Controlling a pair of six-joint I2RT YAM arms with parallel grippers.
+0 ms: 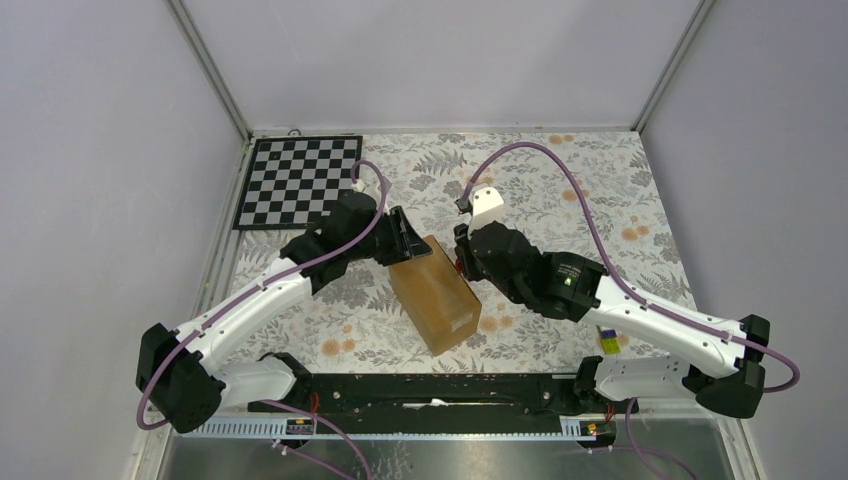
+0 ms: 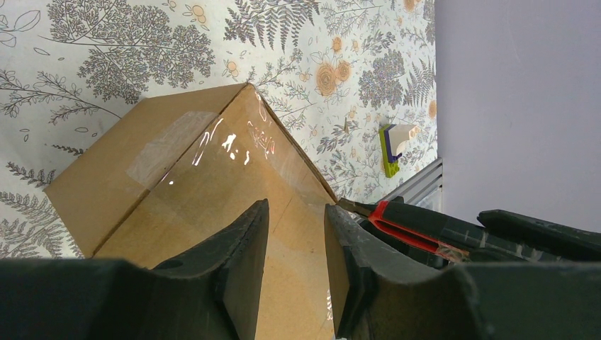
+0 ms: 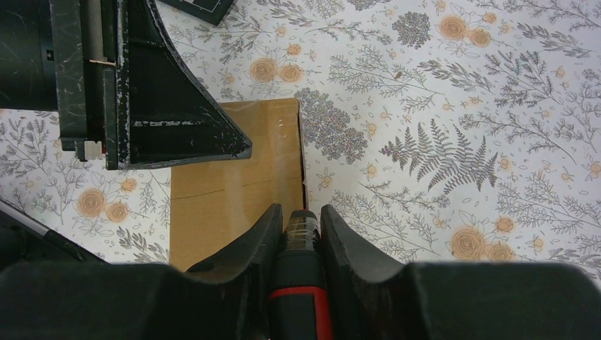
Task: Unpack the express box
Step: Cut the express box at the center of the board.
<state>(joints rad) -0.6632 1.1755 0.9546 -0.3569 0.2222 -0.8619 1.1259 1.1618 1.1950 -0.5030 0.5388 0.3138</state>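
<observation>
Cutter (image 3: 299,280) clamped in right gripper (image 3: 300,211) beside express box (image 3: 227,191).

The left arm (image 1: 250,310) and right arm (image 1: 660,322) share white link shells, black joints and looping purple cables (image 1: 540,146); a green light (image 1: 571,281) glows on the right, and the fingers (image 2: 234,283) are matte black.

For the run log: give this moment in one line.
express box: closed, taped | left gripper: open, over box top | right gripper: shut on cutter, tip at box edge
</observation>
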